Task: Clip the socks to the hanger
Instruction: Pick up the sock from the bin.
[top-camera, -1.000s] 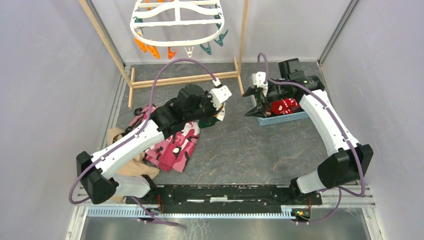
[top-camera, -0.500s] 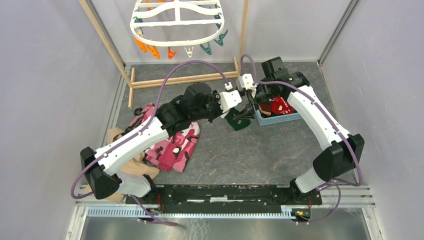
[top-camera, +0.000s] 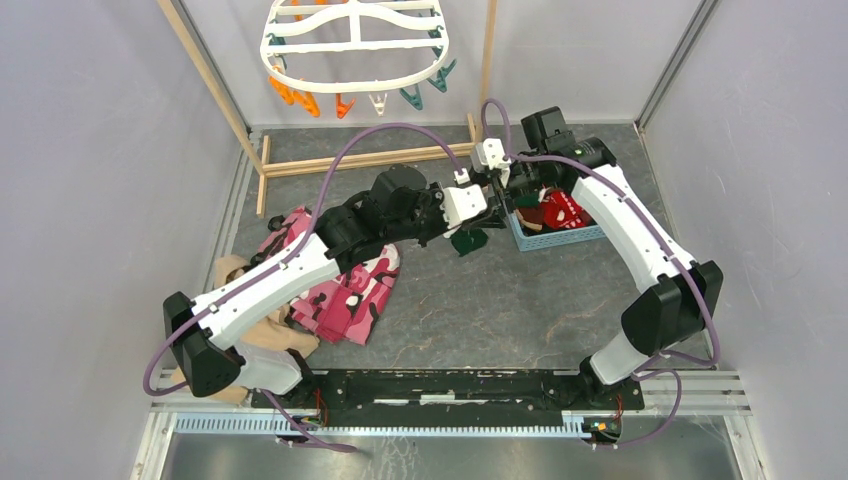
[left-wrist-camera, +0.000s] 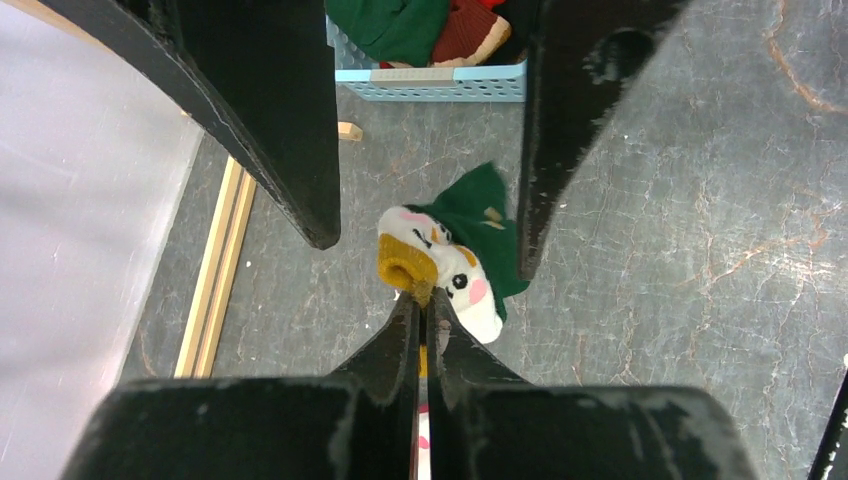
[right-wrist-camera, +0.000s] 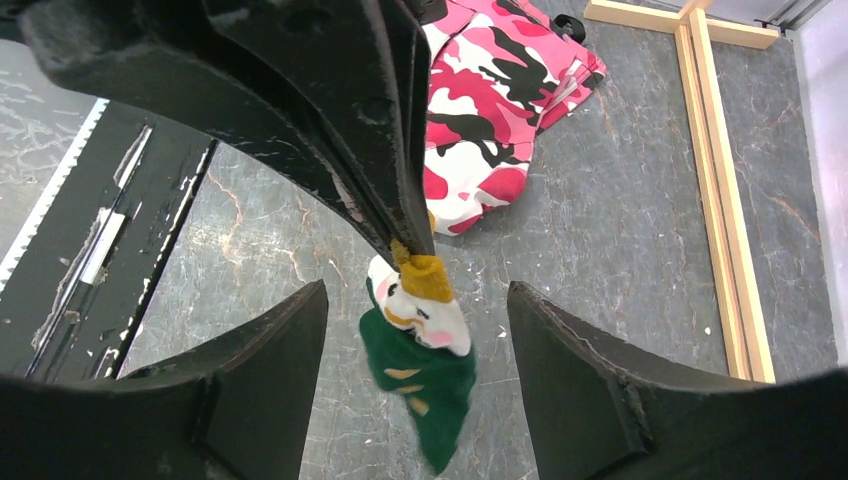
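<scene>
left jaws pinching the mustard cuff of a soft dark green sock (right-wrist-camera: 420, 385) with a white face pattern | right jaws spread, flanking it, no contact | sock dangles beside the blue lattice basket (left-wrist-camera: 430, 82) | white oval plastic hanger (top-camera: 355, 45) well beyond the basket

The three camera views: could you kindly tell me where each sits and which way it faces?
Top external: fixed above and behind the bases, looking down on the table; both arms show.
Left wrist: on the left arm, looking down past its shut left claw at the sock and basket.
Right wrist: on the right arm, looking down through its open right claw toward the pink garment.
Shared: both wrist views show the sock and the other arm's claw.
</scene>
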